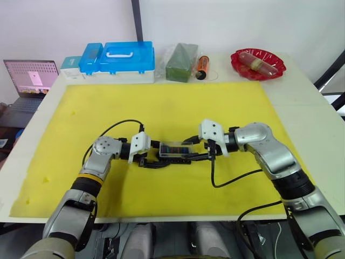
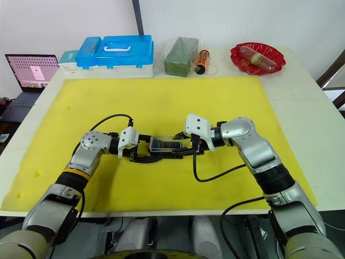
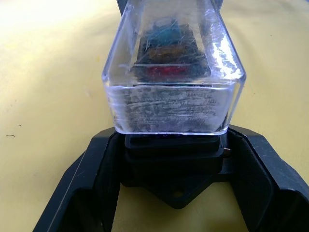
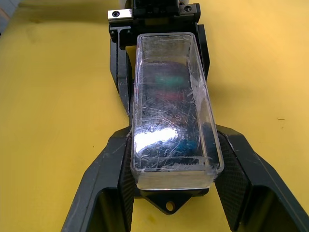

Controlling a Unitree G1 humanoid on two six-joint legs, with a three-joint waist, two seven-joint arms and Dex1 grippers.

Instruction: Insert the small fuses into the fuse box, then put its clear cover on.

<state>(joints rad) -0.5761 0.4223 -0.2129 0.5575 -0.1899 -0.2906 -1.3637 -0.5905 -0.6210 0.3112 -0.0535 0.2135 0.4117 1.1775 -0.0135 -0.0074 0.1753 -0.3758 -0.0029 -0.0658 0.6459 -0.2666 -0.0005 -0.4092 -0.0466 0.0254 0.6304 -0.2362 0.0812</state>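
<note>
I find the fuse box [image 1: 173,155] mid-mat [image 1: 81,118], the clear cover [image 4: 171,121] seated on it, small fuses [image 3: 166,53] visible beneath. My left gripper [image 1: 146,159] grasps one end of the box, my right gripper [image 1: 202,155] the other, fingers [image 4: 116,188] against its sides.

A white table [image 1: 302,108] carries a yellow mat [image 1: 161,108] over most of its top. Along the far edge lie a blue-lidded storage case [image 1: 117,58], a green packet [image 1: 182,62], an orange cylinder [image 1: 202,66] and, at the far right corner, a red dish [image 1: 257,63]. The fuse box [image 2: 165,145] sits on the mat near its middle.
</note>
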